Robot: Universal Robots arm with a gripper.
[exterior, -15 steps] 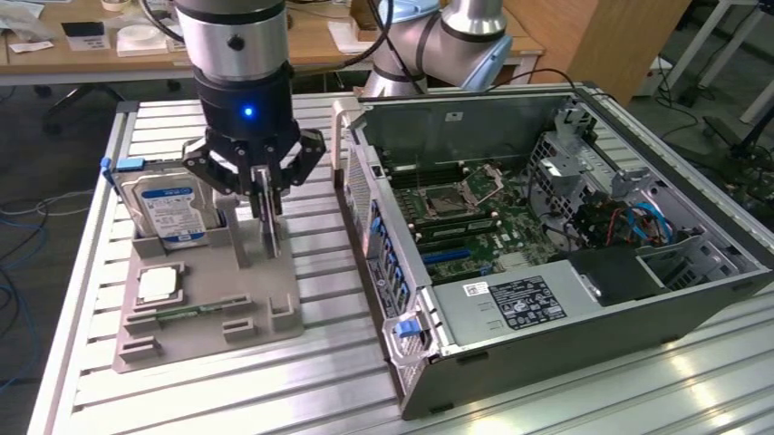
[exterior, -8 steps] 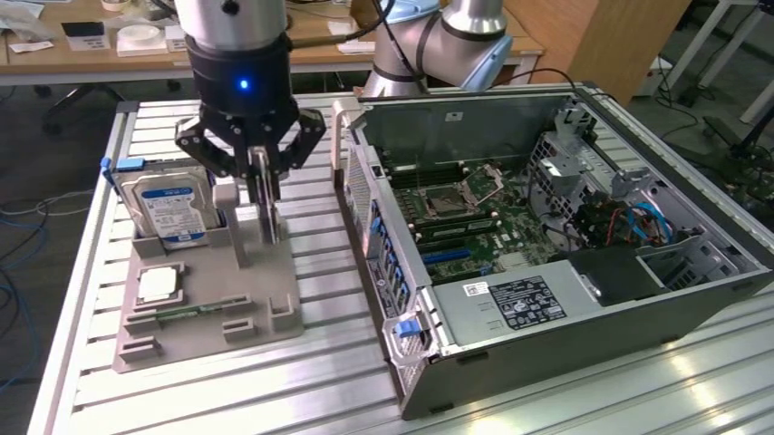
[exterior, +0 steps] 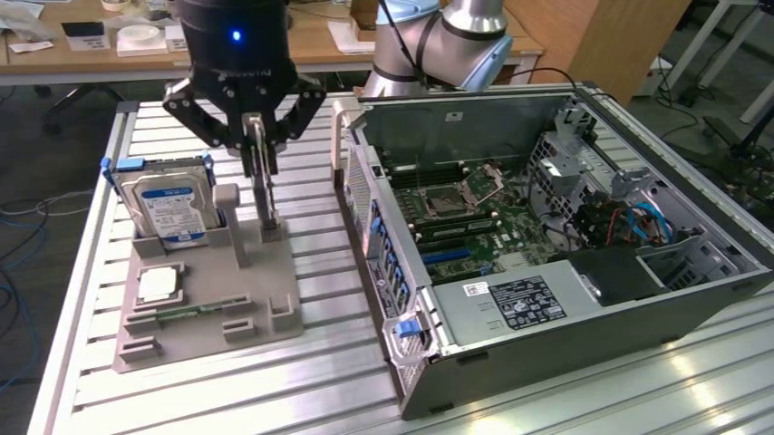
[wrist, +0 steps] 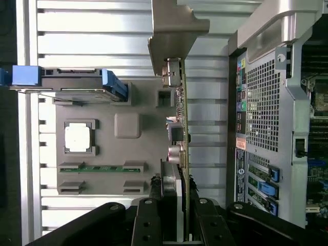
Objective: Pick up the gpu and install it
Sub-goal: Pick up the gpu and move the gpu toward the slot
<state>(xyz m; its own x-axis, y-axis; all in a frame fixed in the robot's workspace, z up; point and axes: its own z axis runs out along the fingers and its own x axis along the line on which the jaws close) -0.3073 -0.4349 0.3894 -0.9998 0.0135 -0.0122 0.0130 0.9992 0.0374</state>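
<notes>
At the left on the surface (exterior: pixel 339 381) sits the grey tray (exterior: pixel 194 346). At its far corner beside the computer case (exterior: pixel 545 299), the gpu (exterior: pixel 268 195) stands on edge in a holder. The hand (exterior: pixel 259 147) is clenched on the card's upper edge. Handling, as I judge: light, stiff, fragile; grip the bare board edge, clear of components.

No legible wording anywhere. Blue-and-white label on the hard drive (exterior: pixel 169 210), print too small to read. Black-and-white sticker on the power supply (exterior: pixel 478 313) inside the computer case (exterior: pixel 726 290), likewise unreadable. Faint lettering on the body of the pincer (exterior: pixel 260 145), too blurred to make out.
</notes>
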